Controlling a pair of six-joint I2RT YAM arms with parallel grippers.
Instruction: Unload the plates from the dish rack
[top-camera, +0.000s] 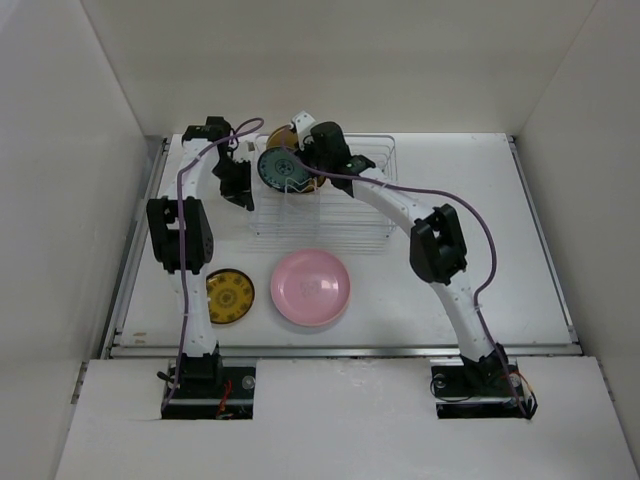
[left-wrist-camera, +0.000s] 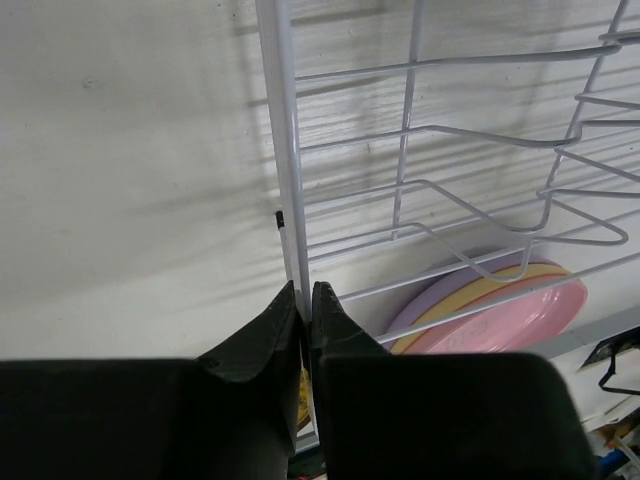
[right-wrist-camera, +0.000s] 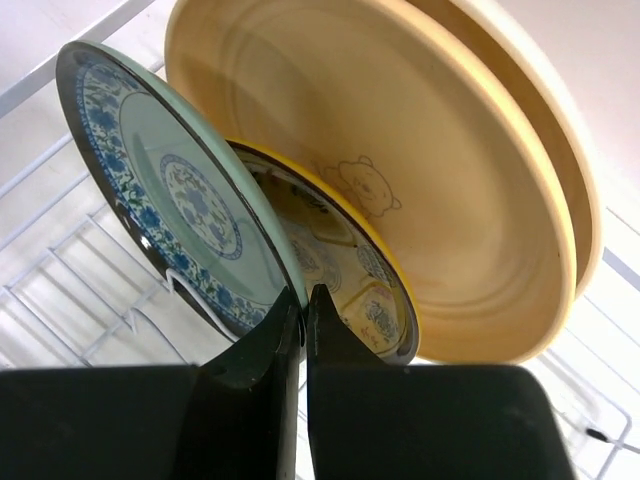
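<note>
Right jaws grip the blue plate (right-wrist-camera: 180, 190); left jaws clamp the dish rack (left-wrist-camera: 281, 120) wire. Next: release it in place, rack steadied.

Your wire dish rack (top-camera: 350, 228) upper centre, blue-patterned plate (top-camera: 278, 168), tan plate (right-wrist-camera: 470, 200) upright at its left, pink plate (top-camera: 311, 287), yellow plate (top-camera: 230, 296) flat below.
</note>
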